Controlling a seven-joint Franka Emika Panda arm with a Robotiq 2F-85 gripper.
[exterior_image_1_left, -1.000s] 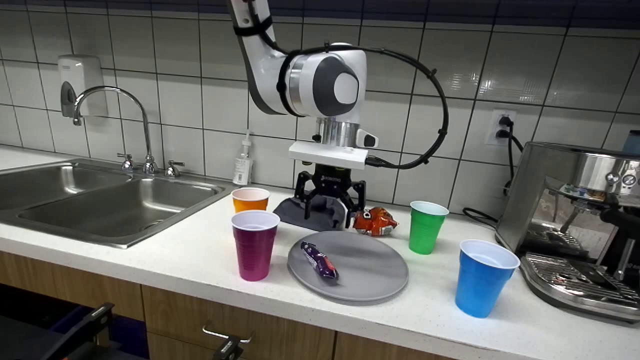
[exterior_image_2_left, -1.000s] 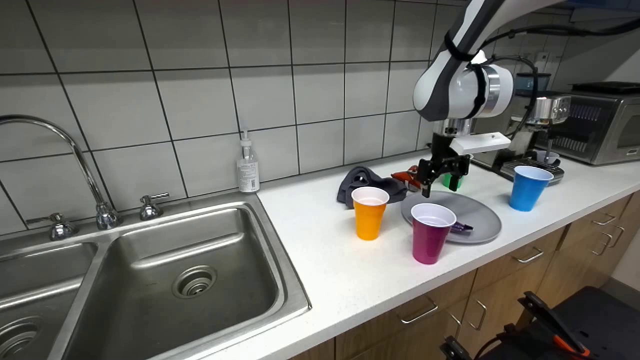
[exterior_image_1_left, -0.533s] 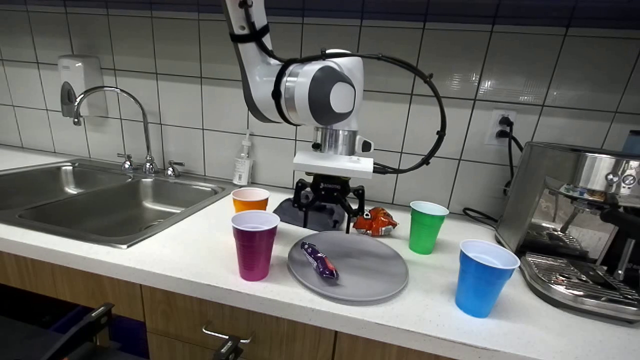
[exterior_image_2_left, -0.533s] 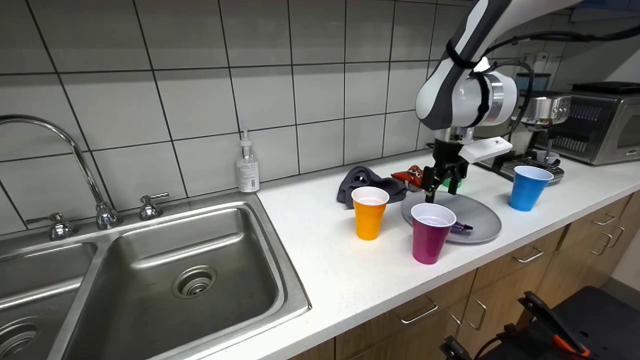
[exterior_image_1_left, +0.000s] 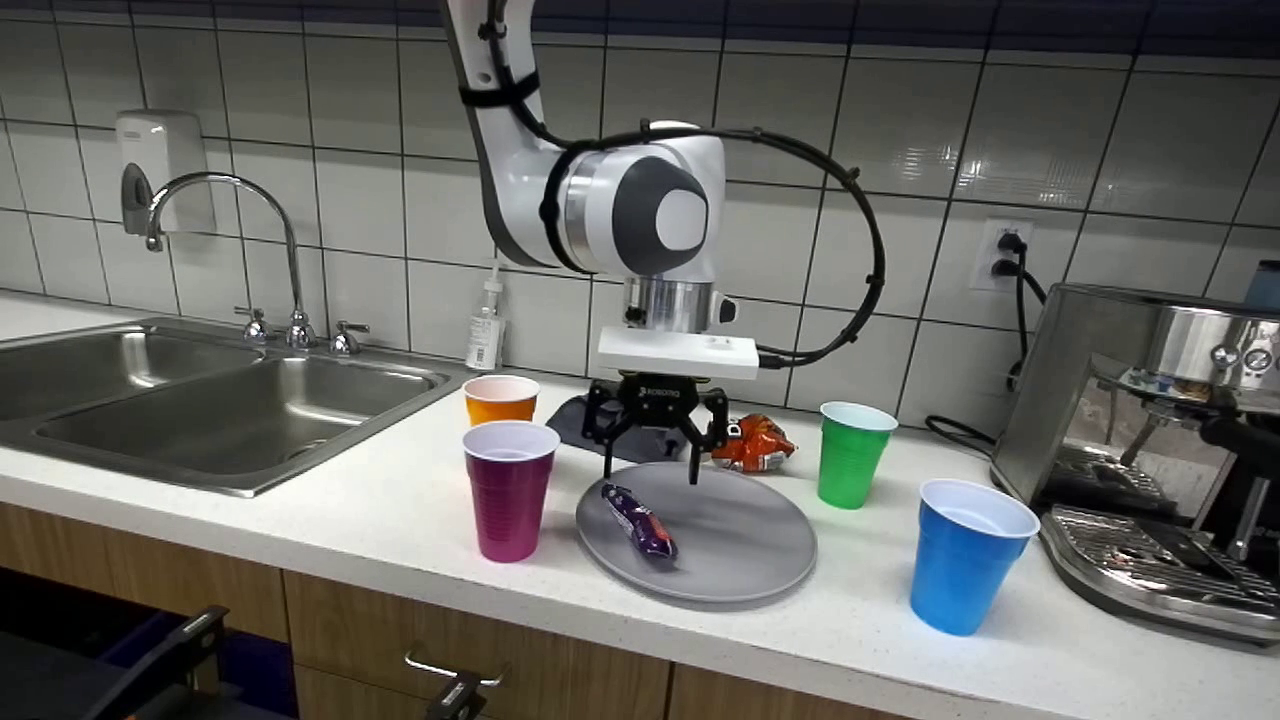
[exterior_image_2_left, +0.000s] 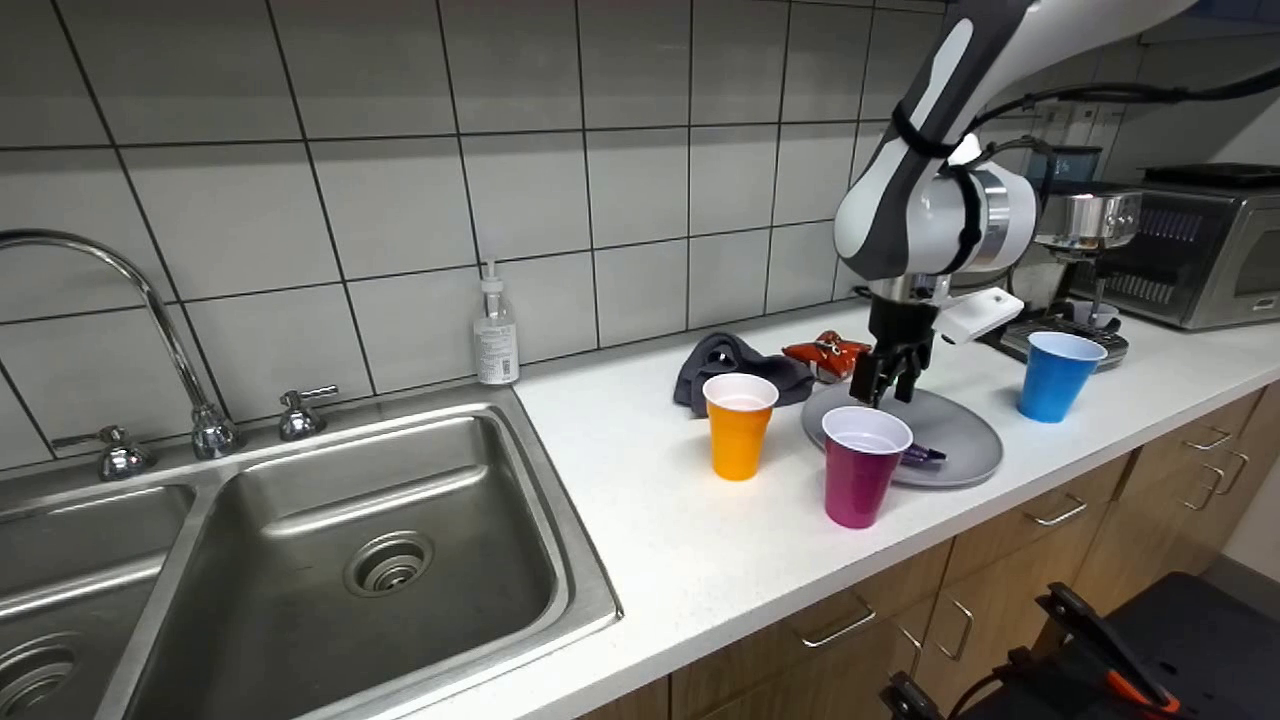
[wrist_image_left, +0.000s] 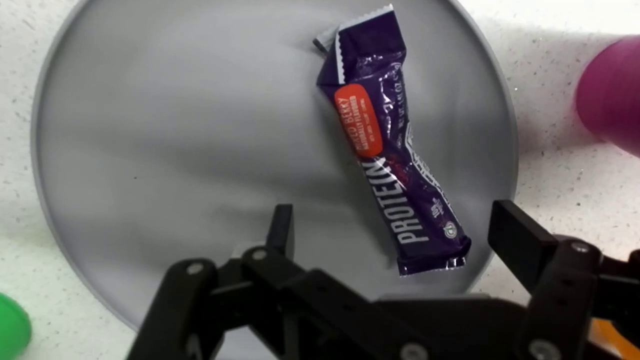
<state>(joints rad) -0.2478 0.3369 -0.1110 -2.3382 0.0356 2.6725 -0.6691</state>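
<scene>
In an exterior view, a sink (exterior_image_1_left: 240, 425) is on the left. Next is a pink cup (exterior_image_1_left: 509, 498) near the counter's (exterior_image_1_left: 400, 500) front edge, with an orange cup (exterior_image_1_left: 502, 405) behind it. A purple bar (exterior_image_1_left: 640, 522) lies on a gray plate (exterior_image_1_left: 745, 545), near the plate's left edge. The gripper (exterior_image_1_left: 650, 477) hangs over the plate, its fingers (wrist_image_left: 520, 240) wide apart. Then come an orange bag (exterior_image_1_left: 752, 443), a green cup (exterior_image_1_left: 856, 457) and a blue cup (exterior_image_1_left: 968, 562).

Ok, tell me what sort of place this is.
A kitchen, perhaps a shared one such as an office's: the sink and coffee machine show it, and the wall dispenser hints at shared use.
</scene>
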